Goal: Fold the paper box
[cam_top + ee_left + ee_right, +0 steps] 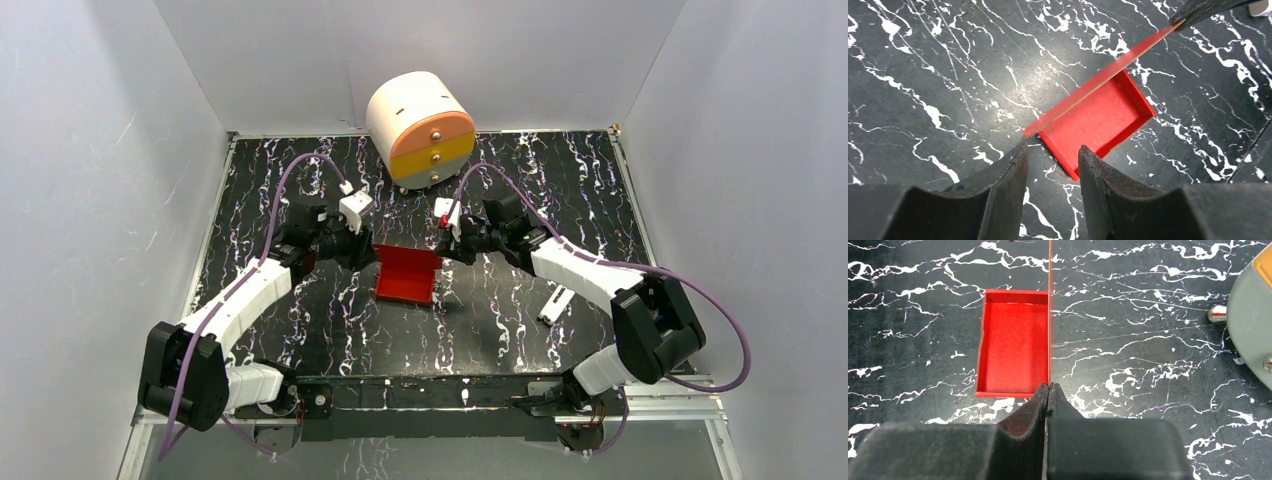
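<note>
Overhead, the paper box [405, 282] is lying open at the middle of the worktop [500, 330], between the left gripper [366, 254] and the right gripper [441, 256], with the round drawer unit [420, 128] standing well behind

Through the left wrist camera, the left gripper [1052, 172] is hovering half-open and empty just beside the box's near corner, while the lid flap [1108, 74] is standing upright along one long wall; I judge this gripper is best used steadying the box, not grabbing it

Through the right wrist camera, the right gripper [1049, 394] is pinching the flap's top edge, closed flat on it; swinging the flap slowly over the open box [1013, 345], pivoting on the crease, looks wisest, since thin card buckles easily
</note>
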Controlling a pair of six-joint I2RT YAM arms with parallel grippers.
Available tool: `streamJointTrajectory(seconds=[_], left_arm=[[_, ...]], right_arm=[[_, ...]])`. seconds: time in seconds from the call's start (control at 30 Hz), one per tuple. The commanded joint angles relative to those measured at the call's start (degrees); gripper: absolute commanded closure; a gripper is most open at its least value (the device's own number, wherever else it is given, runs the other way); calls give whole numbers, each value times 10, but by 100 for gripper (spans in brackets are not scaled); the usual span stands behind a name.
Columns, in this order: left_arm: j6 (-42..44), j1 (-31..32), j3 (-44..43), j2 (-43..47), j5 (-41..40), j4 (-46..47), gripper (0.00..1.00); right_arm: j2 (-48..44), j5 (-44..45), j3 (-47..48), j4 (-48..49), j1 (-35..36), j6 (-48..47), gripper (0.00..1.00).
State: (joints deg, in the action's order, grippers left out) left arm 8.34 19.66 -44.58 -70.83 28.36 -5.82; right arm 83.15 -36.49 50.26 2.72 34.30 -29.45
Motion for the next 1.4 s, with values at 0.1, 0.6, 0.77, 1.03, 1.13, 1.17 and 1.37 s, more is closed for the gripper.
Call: streamJointTrajectory(seconds=[0.1,0.6,0.77,1.03,1.13,1.17,1.37], left_arm=[[102,-2,-17,18,-22,-23,60],[269,-4,-29,-16,64,13,54],[272,-10,-19,-26,104,32,64],[274,-18,-21,-40,120,28,75],[274,-17,-20,-43,125,28,75],[275,-17,-20,-43,129,28,75],[279,-18,-26,-56,149,14,82]], right_arm=[[20,-22,64,-60,2,-52,95],[35,-40,82,-83,1,-68,95],[31,-41,80,-82,1,-69,95],[31,-42,78,-81,1,-69,95],[30,-42,78,-80,1,-68,95],[30,-42,78,-80,1,-69,95],[32,-43,80,-78,0,-67,95]])
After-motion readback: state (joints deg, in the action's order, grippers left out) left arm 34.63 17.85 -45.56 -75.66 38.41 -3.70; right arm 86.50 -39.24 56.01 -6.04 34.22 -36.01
